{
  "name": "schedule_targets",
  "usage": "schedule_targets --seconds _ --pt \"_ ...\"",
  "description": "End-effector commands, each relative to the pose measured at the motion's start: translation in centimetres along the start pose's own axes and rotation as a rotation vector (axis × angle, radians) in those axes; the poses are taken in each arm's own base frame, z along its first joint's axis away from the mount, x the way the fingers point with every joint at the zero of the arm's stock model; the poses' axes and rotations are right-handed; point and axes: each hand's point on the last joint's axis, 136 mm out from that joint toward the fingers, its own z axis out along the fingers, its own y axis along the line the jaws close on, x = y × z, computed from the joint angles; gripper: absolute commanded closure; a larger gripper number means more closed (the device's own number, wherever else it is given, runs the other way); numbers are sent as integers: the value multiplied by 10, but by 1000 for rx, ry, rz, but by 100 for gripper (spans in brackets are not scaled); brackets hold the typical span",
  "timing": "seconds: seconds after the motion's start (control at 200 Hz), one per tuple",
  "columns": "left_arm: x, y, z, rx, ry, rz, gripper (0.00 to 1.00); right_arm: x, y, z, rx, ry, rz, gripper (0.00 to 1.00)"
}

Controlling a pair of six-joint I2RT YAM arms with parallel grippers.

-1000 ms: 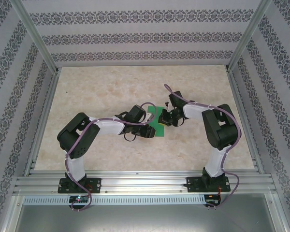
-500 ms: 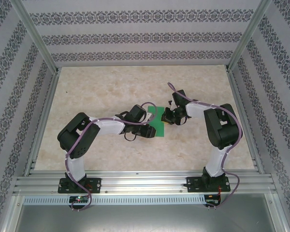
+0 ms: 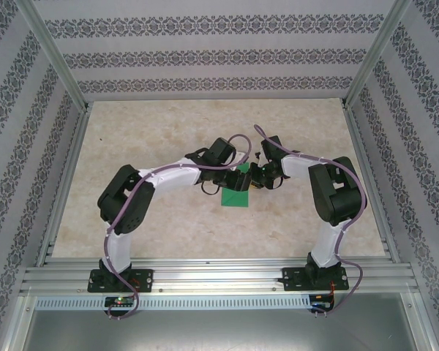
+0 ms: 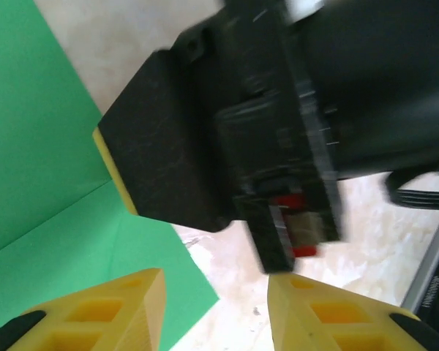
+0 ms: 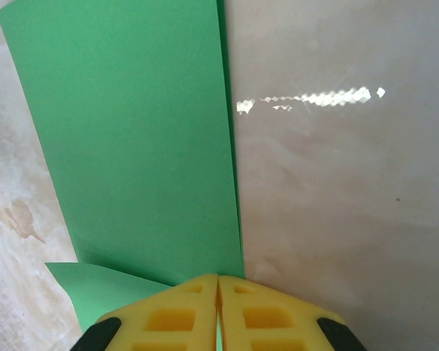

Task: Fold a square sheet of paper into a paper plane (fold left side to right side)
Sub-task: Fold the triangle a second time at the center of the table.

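Top view: the square sheet of paper (image 3: pixel 235 197) lay on the worktop (image 3: pixel 132 139) near the middle, between the two arms and partly under both wrists. It was folded. The right wrist view showed two layers: a long top flap with a straight edge running down mid-frame, and a corner of the lower layer poking out at near left.

Right gripper (image 5: pixel 217 307) was closed, yellow pads pressed together with no gap and a thin green sliver between them, and it was holding the paper down midway along its right edge.

Left gripper (image 4: pixel 214 300) was open with a medium-wide gap and nothing between the fingertips. It was over the paper's edge, one fingertip above green, the other above bare worktop. Couldn't tell if it touched the sheet. The right gripper's black finger sat just ahead of it, yellow pad along the paper edge. In the left wrist view a crease line ran across the green.
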Motion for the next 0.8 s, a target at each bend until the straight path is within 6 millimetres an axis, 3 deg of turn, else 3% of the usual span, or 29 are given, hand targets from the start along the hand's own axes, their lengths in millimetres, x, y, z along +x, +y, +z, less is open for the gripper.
schedule_targets --seconds 0.0,0.17,0.445,0.794 --pt "18 7 16 -8 85 3 58 1 -33 14 104 3 26 90" --pt "22 16 27 -23 104 -6 59 1 -33 14 108 6 25 90" --pt "47 37 33 -78 148 -41 59 2 -35 14 114 6 23 90" --pt "101 44 10 -82 203 -87 60 2 -37 15 123 12 23 90"
